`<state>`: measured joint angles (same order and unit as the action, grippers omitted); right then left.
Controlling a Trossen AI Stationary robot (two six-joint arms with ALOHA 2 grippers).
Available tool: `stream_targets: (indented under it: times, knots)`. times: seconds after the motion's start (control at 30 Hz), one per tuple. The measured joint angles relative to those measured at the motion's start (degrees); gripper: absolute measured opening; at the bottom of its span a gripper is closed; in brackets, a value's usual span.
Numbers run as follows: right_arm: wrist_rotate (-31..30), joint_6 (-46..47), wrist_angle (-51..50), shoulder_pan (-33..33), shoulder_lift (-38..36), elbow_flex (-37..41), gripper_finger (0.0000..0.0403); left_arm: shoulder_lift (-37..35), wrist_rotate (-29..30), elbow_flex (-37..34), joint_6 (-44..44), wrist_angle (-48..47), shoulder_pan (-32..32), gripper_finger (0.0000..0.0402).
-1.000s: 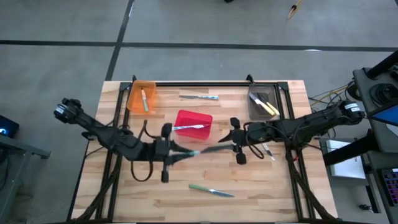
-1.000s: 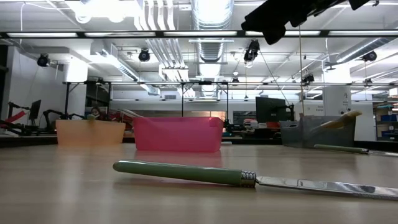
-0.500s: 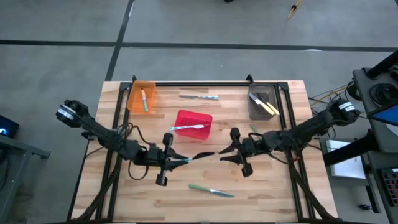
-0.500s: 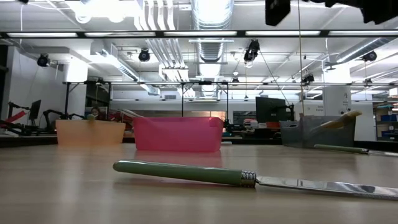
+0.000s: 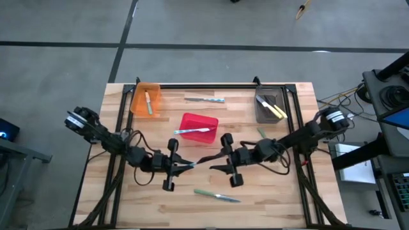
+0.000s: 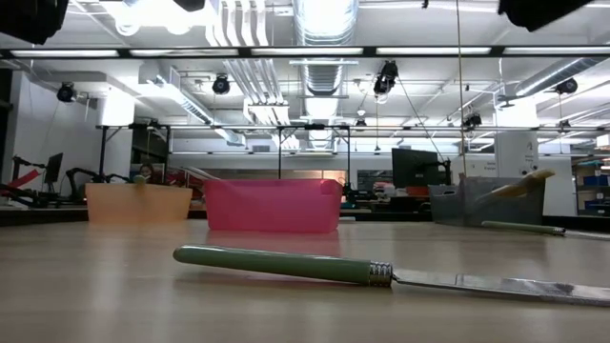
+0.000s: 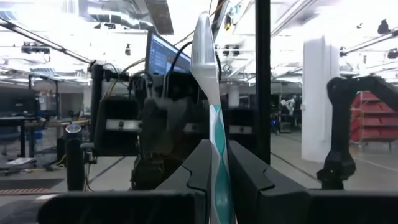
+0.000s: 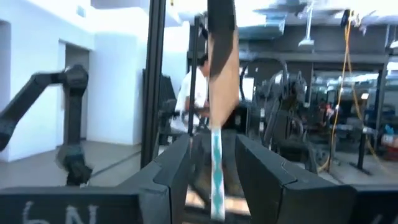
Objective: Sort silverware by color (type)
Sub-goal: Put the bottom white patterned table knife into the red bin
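My left gripper is above the table's middle, shut on a light-blue-handled utensil. The utensil's metal end points toward the table's right. My right gripper faces it, open. In the right wrist view its fingers stand on either side of the utensil with a gap on each side. A green-handled knife lies flat near the near edge. Another blue-handled utensil rests across the red bin. My left gripper pinches the utensil's light-blue handle between its two fingers. It comes level from the table's left, with the fingers along the utensil. The utensil is lifted clear of the table, and its metal end sticks out past the fingertips.
The orange bin at far left holds a utensil, and the grey bin at far right holds yellow-handled ones. A blue-handled utensil lies by the far edge. A green-handled knife lies under the right arm.
My right gripper has moved toward the table's left and slightly toward the near edge, coming around the held utensil's metal end. My left gripper has shifted a little toward the near edge, carrying the utensil with it.
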<state>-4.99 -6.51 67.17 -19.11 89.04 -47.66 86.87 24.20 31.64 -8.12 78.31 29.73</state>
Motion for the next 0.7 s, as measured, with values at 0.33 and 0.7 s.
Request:
stream_targets:
  times: [0.33,0.7]
  knots:
    - [-2.7,0.4,-0.9,0.0,5.0,-6.5,0.0119,0.1,0.8,-0.1,-0.4,0.2,-0.1,0.0016]
    - [-11.7,4.2,-30.7,-0.1,-3.7,-5.9,0.0119,-7.9,17.1,-0.4,7.7,-23.8,0.0,0.0016]
